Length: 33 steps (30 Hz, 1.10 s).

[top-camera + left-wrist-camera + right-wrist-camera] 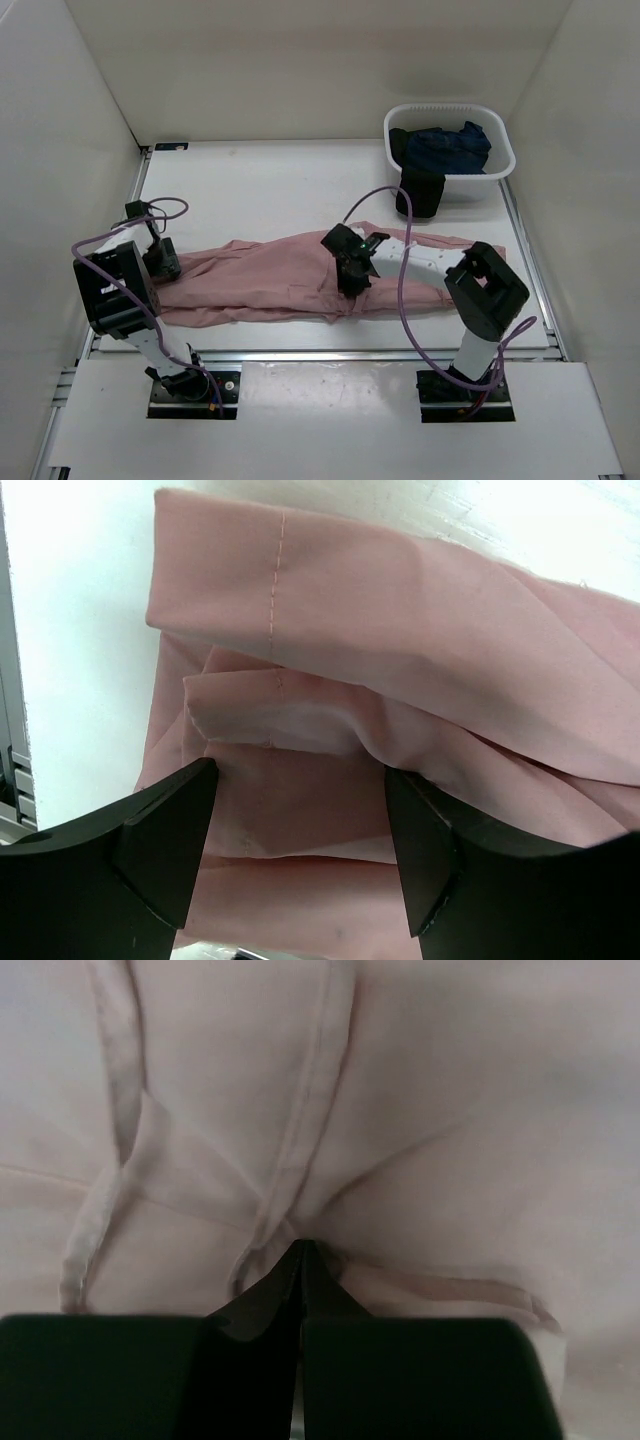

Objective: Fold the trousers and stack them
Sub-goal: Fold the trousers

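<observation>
The dusty-pink trousers (270,275) lie wrinkled and stretched left to right across the table. My left gripper (163,262) is at their left end. In the left wrist view it (300,820) stands open just over the layered leg hems (260,710), fingers either side of the cloth, nothing pinched. My right gripper (352,280) is down on the middle of the trousers. In the right wrist view its jaws (303,1250) are shut, tips buried in a pucker of pink fabric (450,1110) where a seam and creases meet.
A white basket (497,120) stands at the back right with a dark navy garment (450,145) inside, and a black cloth piece (420,192) hangs over its front wall. White walls enclose the table on the left, back and right.
</observation>
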Tool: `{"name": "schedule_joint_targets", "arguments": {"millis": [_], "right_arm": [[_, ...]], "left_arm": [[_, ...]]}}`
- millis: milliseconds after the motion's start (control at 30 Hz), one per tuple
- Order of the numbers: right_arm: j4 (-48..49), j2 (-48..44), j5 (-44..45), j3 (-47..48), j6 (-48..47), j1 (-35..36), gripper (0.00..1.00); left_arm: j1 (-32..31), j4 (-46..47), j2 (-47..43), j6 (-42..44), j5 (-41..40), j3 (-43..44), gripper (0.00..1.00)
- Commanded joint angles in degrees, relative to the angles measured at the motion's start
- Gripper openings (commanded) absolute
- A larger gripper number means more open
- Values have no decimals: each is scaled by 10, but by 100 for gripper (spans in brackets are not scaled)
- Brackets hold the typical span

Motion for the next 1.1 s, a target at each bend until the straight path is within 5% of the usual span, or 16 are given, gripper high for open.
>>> {"name": "schedule_joint_targets", "arguments": {"millis": [0, 267, 400, 533, 633, 767, 933, 1067], "right_arm": [[33, -57, 6, -35, 9, 12, 0], [69, -74, 68, -104, 10, 38, 4], [31, -166, 119, -88, 34, 10, 64], [-55, -316, 197, -109, 131, -54, 84], [-126, -427, 192, -165, 212, -197, 93], [-98, -536, 145, -244, 189, -334, 98], [-87, -474, 88, -252, 159, -547, 98], [8, -382, 13, -280, 127, -629, 98]], "left_arm": [[1, 13, 3, 0, -20, -11, 79], [1, 13, 3, 0, -32, -22, 79], [1, 13, 3, 0, -32, -22, 81], [1, 8, -7, 0, -32, -22, 82], [1, 8, -7, 0, -32, -27, 82], [1, 2, -12, 0, -25, -27, 83], [1, -10, -18, 0, -11, -22, 83], [1, -10, -29, 0, -11, -34, 83]]}}
